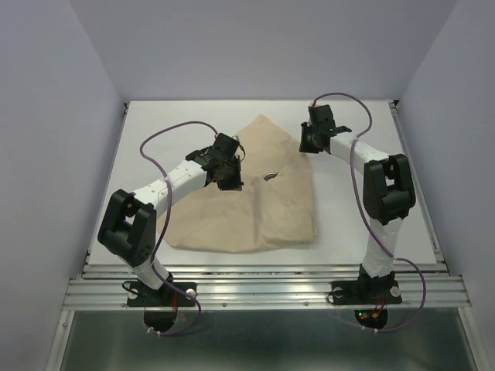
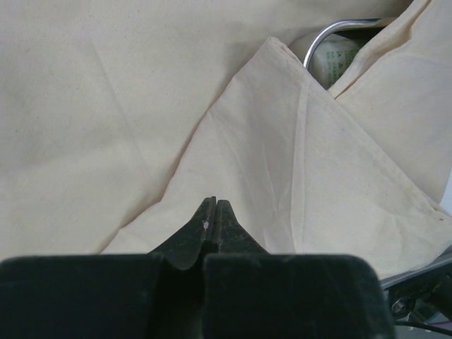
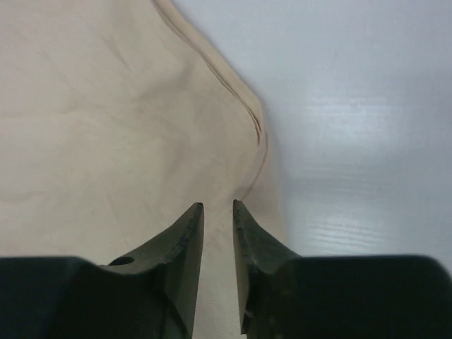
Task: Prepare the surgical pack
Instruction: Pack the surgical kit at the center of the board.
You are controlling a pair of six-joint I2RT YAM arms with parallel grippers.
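Cloth [image 2: 141,106] folds cover nearly all of the tray [image 2: 326,32], just a curved rim peeking out. The packet [image 2: 335,60] inside it shows print too blurred to read.

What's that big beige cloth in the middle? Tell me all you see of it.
The large beige woven cloth sheet lies on the white table, creased and folded inward into a rough bundle with a pointed far corner. Overlapping flaps leave a small gap where the rim of a steel tray shows underneath.
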